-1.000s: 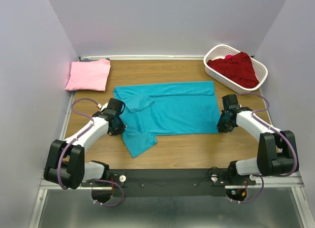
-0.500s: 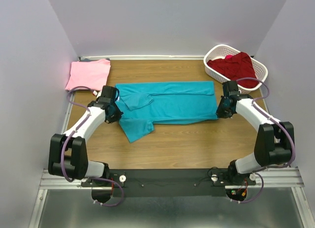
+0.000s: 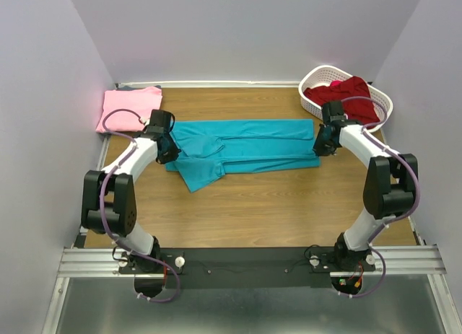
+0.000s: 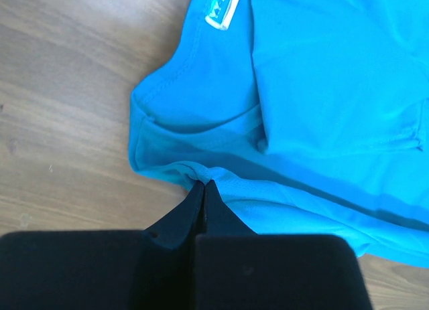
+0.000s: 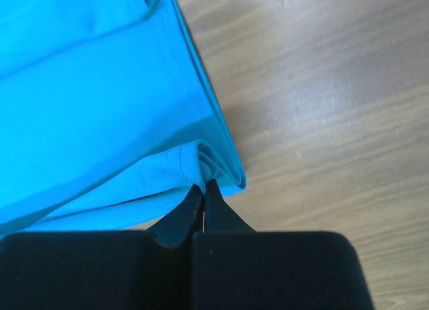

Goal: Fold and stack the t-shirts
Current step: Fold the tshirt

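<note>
teal t-shirt (image 3: pixel 242 143) is lying on the wooden worktop (image 3: pixel 274 204), just left of the white slotted basket (image 3: pixel 310 78) and a bit nearer the arm bases. it's doubled over lengthwise into a long band. one sleeve (image 3: pixel 198 174) pokes out of the near edge, at the end away from the basket.

right gripper (image 3: pixel 320 145) is at the end of the band closest to the basket, right on the cloth. in the right wrist view (image 5: pixel 203 185) the jaws are pressed together, with the folded corner of the teal hem pinched at the tips.

left gripper (image 3: pixel 167 148) is at the end farthest from the basket, by the collar. in the left wrist view (image 4: pixel 204 184) the jaws are clamped on a thin edge of the cloth. the neck opening and a small label (image 4: pixel 223 9) sit just past them.

dark red t-shirt (image 3: pixel 346 97) is heaped in the basket. pink t-shirt (image 3: pixel 130 109) lies folded flat well to the left of the basket, out past the left gripper and apart from the teal one.
</note>
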`<state>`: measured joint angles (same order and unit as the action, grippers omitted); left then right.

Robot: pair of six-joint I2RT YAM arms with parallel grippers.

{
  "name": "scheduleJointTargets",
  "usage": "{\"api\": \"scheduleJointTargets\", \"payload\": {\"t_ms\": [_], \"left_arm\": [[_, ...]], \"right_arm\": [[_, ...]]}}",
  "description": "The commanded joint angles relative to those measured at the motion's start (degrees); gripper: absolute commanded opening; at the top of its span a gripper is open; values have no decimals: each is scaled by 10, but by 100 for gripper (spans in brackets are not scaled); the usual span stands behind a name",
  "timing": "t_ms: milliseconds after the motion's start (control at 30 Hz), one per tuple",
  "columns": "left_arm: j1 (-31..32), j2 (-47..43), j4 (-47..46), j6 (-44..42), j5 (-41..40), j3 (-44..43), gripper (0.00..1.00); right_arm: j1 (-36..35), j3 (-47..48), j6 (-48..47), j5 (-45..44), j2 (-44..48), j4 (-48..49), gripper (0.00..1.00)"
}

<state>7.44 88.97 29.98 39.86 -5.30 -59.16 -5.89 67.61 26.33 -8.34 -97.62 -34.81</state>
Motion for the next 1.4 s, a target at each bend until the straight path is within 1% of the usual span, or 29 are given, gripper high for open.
{"api": "scheduleJointTargets", "payload": {"t_ms": [0,233,533,967,1000,1100,1133,1167,1200,1233,1267,1300,1333,1367], "left_arm": [[-9,25,-14,-22,-11,-29,0],[-18,66,-33,-31,-12,-54,0],[-23,103,-48,-32,-10,-72,0],[-29,89,-76,-11,-16,-46,0],[-30,89,-78,-11,-16,-45,0],[-30,92,-85,-8,-17,-40,0],[-30,94,-87,-8,-16,-38,0],[-30,95,-93,-7,-15,-38,2],[-30,97,-95,-9,-11,-38,6],[-30,98,-98,-10,-1,-39,18],[-30,98,-100,-11,5,-39,25],[-30,89,-103,-12,14,-39,41],[-30,82,-105,-12,15,-38,49],[-30,64,-106,-13,14,-37,57]], "right_arm": [[4,38,-16,-40,-27,-3,1],[4,61,-22,-72,-59,-3,1],[15,64,-23,-73,-81,6,1],[16,85,-26,-53,-107,18,1],[16,86,-25,-53,-109,18,1],[16,87,-29,-49,-118,23,12],[16,88,-31,-47,-119,24,13],[16,87,-31,-47,-120,24,13],[16,87,-32,-46,-120,25,15],[16,88,-34,-43,-118,26,21],[16,88,-36,-41,-115,26,24],[16,89,-43,-38,-108,27,29],[15,91,-47,-29,-101,28,35],[15,92,-52,-25,-94,28,39]]}}
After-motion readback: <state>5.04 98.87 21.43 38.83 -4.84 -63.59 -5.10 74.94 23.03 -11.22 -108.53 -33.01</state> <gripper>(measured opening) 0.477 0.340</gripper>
